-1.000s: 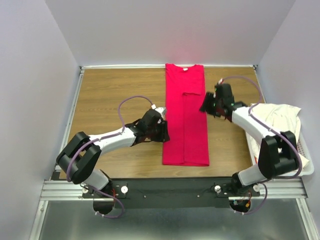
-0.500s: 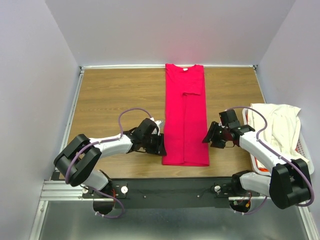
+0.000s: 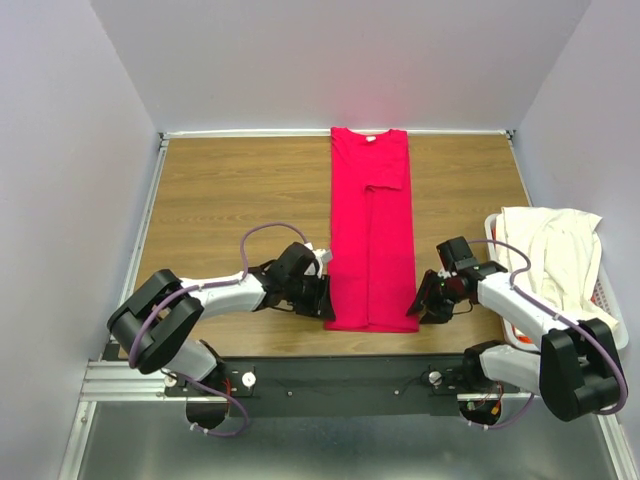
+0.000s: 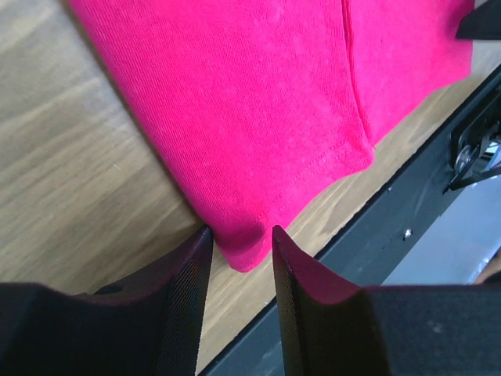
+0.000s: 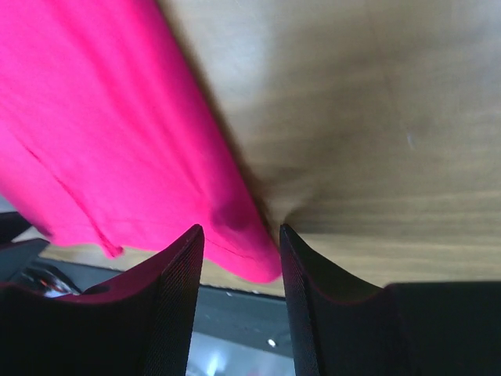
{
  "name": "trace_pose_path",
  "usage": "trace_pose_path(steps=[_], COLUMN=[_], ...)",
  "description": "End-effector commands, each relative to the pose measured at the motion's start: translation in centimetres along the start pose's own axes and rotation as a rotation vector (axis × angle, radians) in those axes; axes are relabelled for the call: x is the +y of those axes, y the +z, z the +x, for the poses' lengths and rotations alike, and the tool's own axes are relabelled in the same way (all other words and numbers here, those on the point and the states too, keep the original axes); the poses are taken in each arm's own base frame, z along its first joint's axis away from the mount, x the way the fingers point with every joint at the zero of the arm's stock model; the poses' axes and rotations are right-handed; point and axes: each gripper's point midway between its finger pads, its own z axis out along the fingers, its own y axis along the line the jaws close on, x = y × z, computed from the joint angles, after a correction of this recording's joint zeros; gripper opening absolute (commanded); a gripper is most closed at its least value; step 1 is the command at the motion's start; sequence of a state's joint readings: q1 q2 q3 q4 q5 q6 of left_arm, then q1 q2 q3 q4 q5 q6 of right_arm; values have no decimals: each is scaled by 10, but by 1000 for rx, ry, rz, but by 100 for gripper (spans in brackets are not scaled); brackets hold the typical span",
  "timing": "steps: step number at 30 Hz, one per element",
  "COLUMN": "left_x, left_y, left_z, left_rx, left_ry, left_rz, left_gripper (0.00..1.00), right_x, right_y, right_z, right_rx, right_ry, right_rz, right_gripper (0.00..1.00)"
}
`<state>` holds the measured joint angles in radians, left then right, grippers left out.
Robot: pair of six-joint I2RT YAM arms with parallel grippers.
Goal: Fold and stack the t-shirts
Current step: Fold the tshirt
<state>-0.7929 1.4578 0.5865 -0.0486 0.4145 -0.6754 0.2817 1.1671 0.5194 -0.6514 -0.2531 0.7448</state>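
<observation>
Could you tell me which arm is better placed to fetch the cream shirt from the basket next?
Right, probably: the cream shirt lies in the basket beside the right arm, whereas the left gripper sits across the red shirt from it.

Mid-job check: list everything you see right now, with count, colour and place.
red t-shirt: one, crimson, folded into a long strip down the middle of the table, collar at the far edge.
cream-white t-shirt: one, cream, heaped in the laundry basket.
laundry basket: one, white slatted plastic, at the table's right edge.
table: one, brown wood grain, under the red shirt.
left gripper: one, black fingers open, astride the red shirt's near left corner.
right gripper: one, black fingers open, astride its near right corner.
</observation>
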Motion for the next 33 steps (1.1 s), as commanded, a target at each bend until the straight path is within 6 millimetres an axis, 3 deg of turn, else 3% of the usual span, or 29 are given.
trace_pose_path(steps=[1, 9, 15, 18, 25, 30, 33], left_x=[11, 11, 8, 8, 5, -1, -7], left_y=[-3, -1, 1, 2, 2, 1, 0], left_z=[27, 31, 31, 32, 34, 37, 41], left_rx=[73, 75, 73, 77, 82, 89, 100], left_ry=[-29, -34, -32, -35, -35, -23, -6], left_rz=[-31, -38, -29, -29, -22, -6, -1], left_gripper=[45, 40, 37, 35, 29, 21, 17], right_x=[-6, -13, -12, -14, -21, -23, -14], right_y=[-6, -5, -4, -3, -3, -11, -19], right_z=[24, 27, 29, 34, 46, 48, 47], right_rx=[75, 74, 75, 92, 119, 113, 107], right_ry=[38, 67, 61, 64, 63, 45, 27], right_rz=[-10, 17, 6, 1, 1, 3, -39], right_gripper=[50, 50, 42, 34, 2, 0, 0])
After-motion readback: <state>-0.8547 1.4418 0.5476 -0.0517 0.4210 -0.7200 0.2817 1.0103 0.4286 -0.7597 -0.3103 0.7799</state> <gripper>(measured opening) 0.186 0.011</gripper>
